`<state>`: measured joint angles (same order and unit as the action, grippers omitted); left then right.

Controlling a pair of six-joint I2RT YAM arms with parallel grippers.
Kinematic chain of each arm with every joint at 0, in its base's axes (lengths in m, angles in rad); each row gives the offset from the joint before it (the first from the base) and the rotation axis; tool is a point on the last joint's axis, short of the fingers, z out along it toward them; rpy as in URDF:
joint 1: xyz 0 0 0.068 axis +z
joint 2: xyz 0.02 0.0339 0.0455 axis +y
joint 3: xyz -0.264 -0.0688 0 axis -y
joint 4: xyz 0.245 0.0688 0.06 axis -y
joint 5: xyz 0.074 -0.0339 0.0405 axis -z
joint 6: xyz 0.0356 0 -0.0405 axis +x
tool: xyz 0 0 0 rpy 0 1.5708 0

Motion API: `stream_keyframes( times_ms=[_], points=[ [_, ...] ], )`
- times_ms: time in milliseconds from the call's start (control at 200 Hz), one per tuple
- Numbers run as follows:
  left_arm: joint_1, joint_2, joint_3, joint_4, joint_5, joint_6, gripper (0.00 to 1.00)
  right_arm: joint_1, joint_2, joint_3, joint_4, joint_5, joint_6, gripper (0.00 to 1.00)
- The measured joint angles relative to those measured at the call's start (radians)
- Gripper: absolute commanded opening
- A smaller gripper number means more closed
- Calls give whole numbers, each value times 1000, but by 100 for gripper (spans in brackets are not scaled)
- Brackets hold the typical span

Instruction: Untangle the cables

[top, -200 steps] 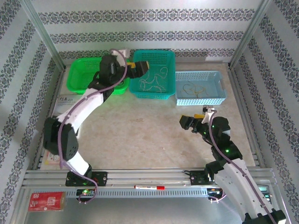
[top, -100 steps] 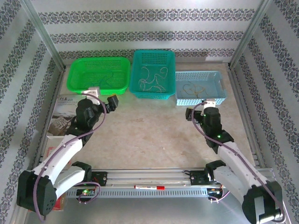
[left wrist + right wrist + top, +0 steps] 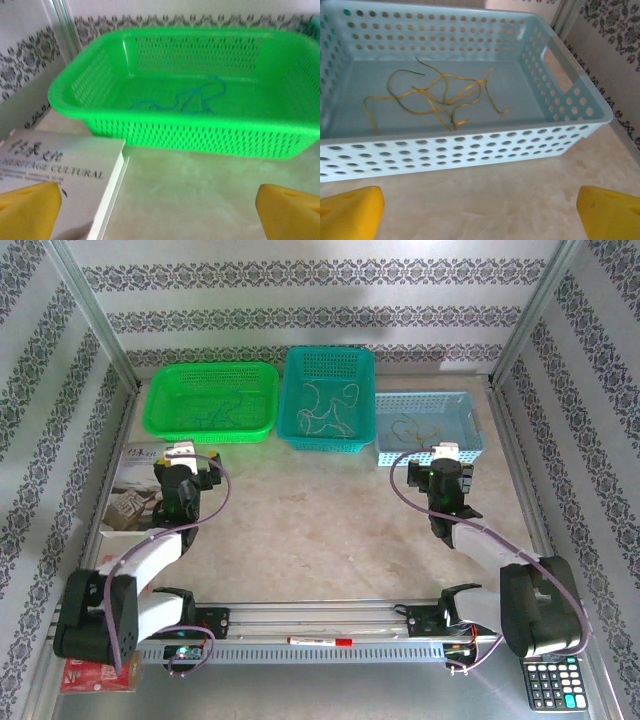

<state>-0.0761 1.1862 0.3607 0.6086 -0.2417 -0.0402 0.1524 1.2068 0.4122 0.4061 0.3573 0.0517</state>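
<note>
Status check, sorting stage.

- Left claw (image 3: 160, 212): your fingers stand spread wide, nothing between them. It sits low over the counter (image 3: 320, 530), facing the green basket (image 3: 200, 137), with a book (image 3: 55, 170) just beside it on the left.
- Right claw (image 3: 480, 212): likewise gaping and empty, low over the counter, facing the pale blue basket (image 3: 470, 150).
- Blue cable (image 3: 190, 100): lies alone on the floor of the green basket, in a loose squiggle.
- Whitish cable (image 3: 325, 410): lies in the teal basket (image 3: 330, 360), the middle one of the three, curled in open loops.
- Yellow cable (image 3: 440, 97): lies in the pale blue basket, several strands crossing one another. Whether this is one wire or more, and whether any crossing is a true knot, cannot be told.

Assessment: each colour lies in its own basket, apart from the others, so the separating looks done. You hold nothing. At most, check the yellow strands.
</note>
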Motion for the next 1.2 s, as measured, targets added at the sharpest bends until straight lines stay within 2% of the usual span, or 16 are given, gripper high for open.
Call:
stream_keyframes(
  times_ms=[120, 270, 440, 520, 674, 809, 1199],
  points=[
    [3, 114, -50, 111, -3, 8, 100, -45, 34, -45, 91, -48, -8, 98],
    [15, 248, -77, 258, 10, 11, 100, -77, 97, -111, 303, -137, -26, 98],
    [21, 362, -77, 396, 53, 15, 100, -85, 324, -172, 616, -229, -41, 98],
    [24, 406, -73, 429, 89, 24, 100, -92, 346, -172, 616, -277, -49, 98],
    [41, 410, -5, 375, 170, 37, 100, -130, 337, -114, 611, -344, -47, 98],
    [66, 410, 26, 371, 207, 37, 100, -137, 336, -54, 584, -312, -31, 98],
    [65, 410, 26, 342, 235, 37, 100, -113, 336, -53, 559, -284, -32, 98]
  ],
)
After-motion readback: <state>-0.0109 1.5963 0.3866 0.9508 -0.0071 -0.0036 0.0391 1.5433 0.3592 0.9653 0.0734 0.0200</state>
